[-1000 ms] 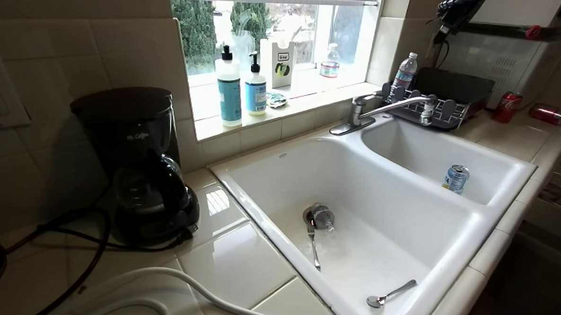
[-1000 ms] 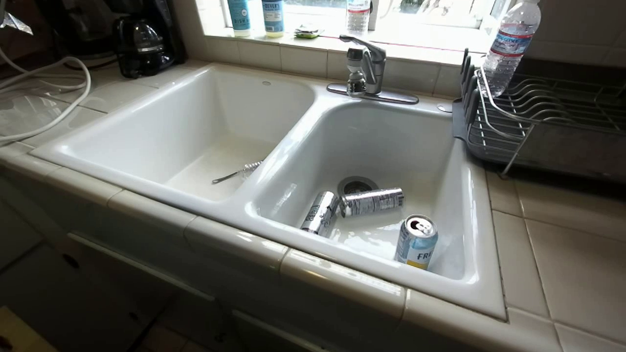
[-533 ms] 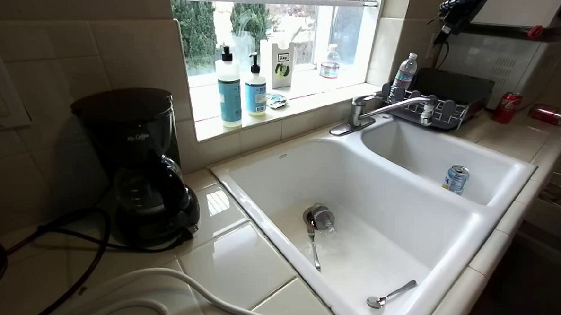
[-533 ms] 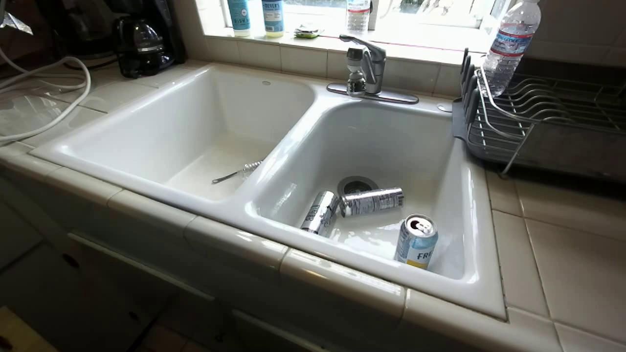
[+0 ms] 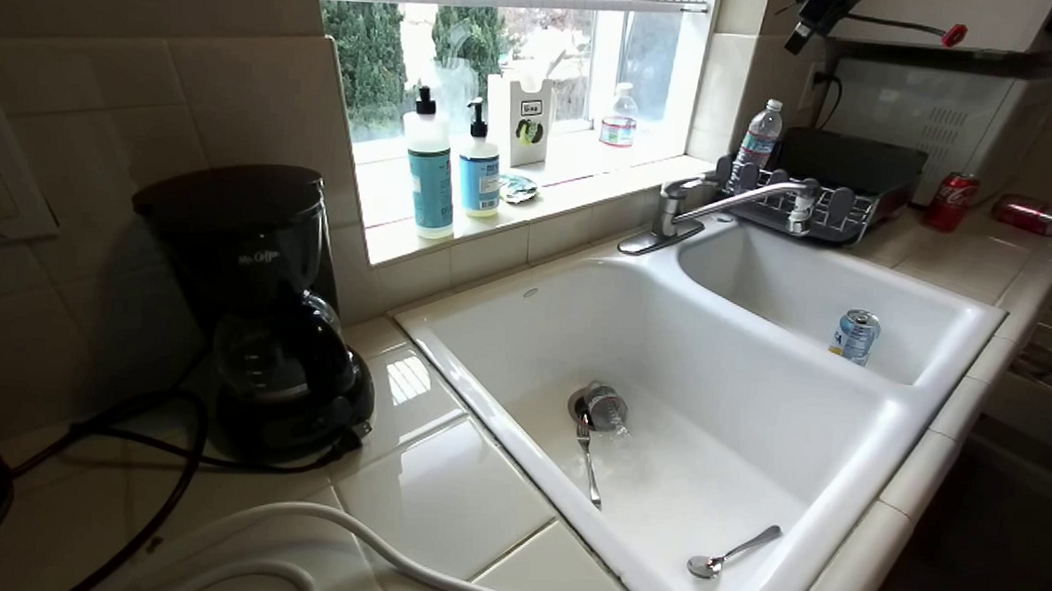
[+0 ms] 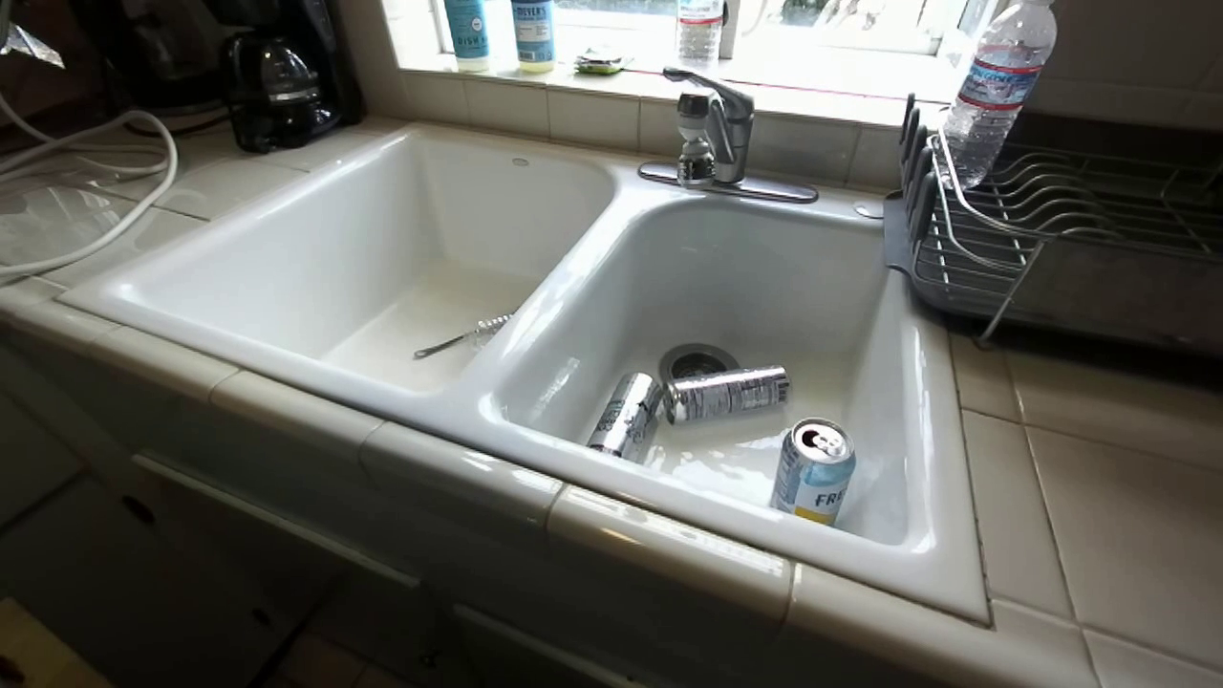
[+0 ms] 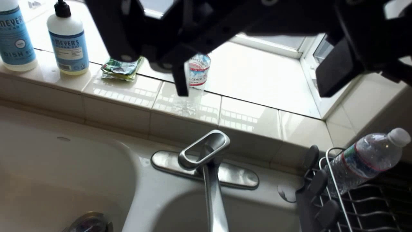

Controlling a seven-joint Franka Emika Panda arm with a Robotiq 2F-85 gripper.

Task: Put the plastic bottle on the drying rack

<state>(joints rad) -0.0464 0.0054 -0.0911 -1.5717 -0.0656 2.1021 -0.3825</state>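
Observation:
A clear plastic bottle with a red-and-blue label stands on the window sill in both exterior views (image 5: 619,126) (image 6: 700,29). In the wrist view this bottle (image 7: 199,72) is partly covered by the left finger, its top hidden. My gripper (image 7: 254,90) is open and empty, its fingers wide apart. In an exterior view only a dark arm part (image 5: 821,11) shows at the top right. The grey drying rack (image 6: 1099,282) stands beside the sink; it also shows in the wrist view (image 7: 304,206). Another clear bottle with a white cap (image 7: 363,158) leans in its corner.
The faucet (image 7: 214,190) stands between sill and basins. Soap bottles (image 5: 429,176) and a white carton (image 5: 529,122) are on the sill. A fork and a spoon lie in one basin; several cans (image 6: 731,394) are in the neighbouring basin.
In an exterior view the dark arm part and its red-tipped piece have moved left and slightly up. The bottles and the rack have not moved.

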